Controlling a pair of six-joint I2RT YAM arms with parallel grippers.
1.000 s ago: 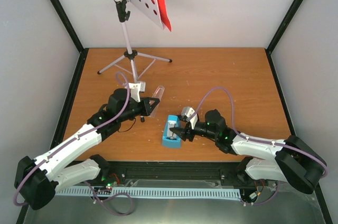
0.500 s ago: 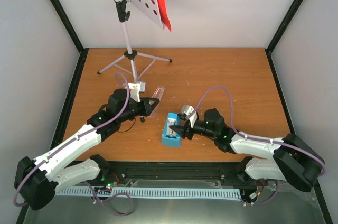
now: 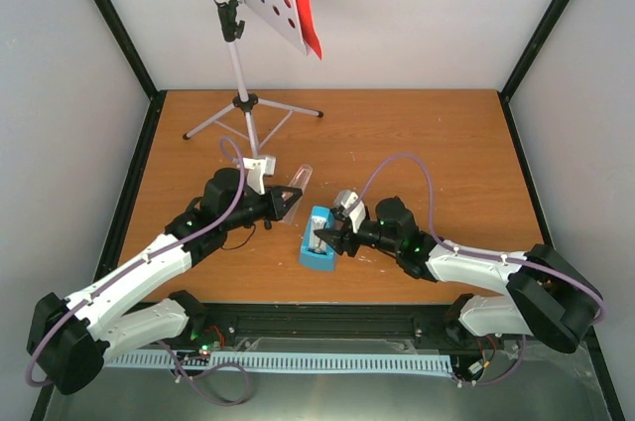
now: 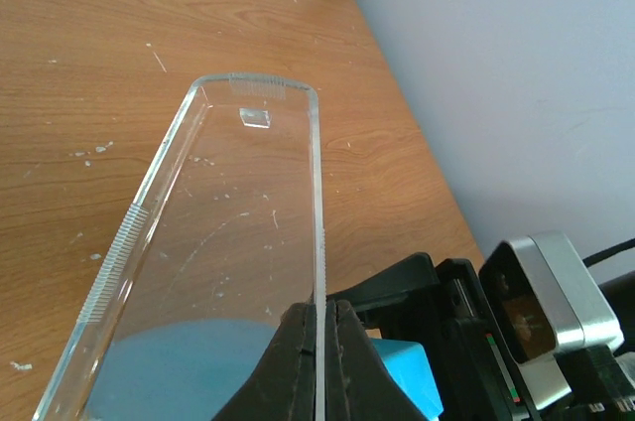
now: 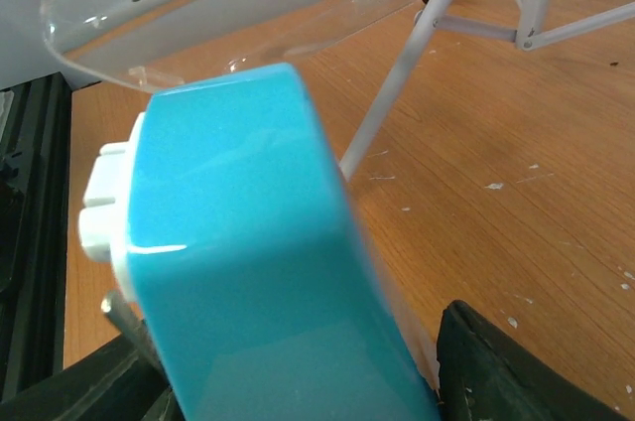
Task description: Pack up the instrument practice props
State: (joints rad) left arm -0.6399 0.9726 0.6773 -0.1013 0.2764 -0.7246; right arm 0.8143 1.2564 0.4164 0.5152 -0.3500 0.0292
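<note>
Nearby, clear cover (image 3: 298, 179) beside metronome (image 3: 317, 243), stand (image 3: 238, 64) behind

Glossy blue plastic metronome (image 5: 248, 242), clear cover (image 4: 228, 232).

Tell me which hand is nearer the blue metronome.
Right. The right hand grips the metronome; the left hand, pinching a clear plastic piece, sits apart to its far-left.

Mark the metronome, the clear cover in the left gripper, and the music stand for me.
metronome (image 5: 248, 242): right wrist view, on its blue side face.
clear cover (image 4: 233, 212): left wrist view, on the middle of the transparent panel.
music stand (image 3: 237, 64): top external view, on the upright pole.
</note>
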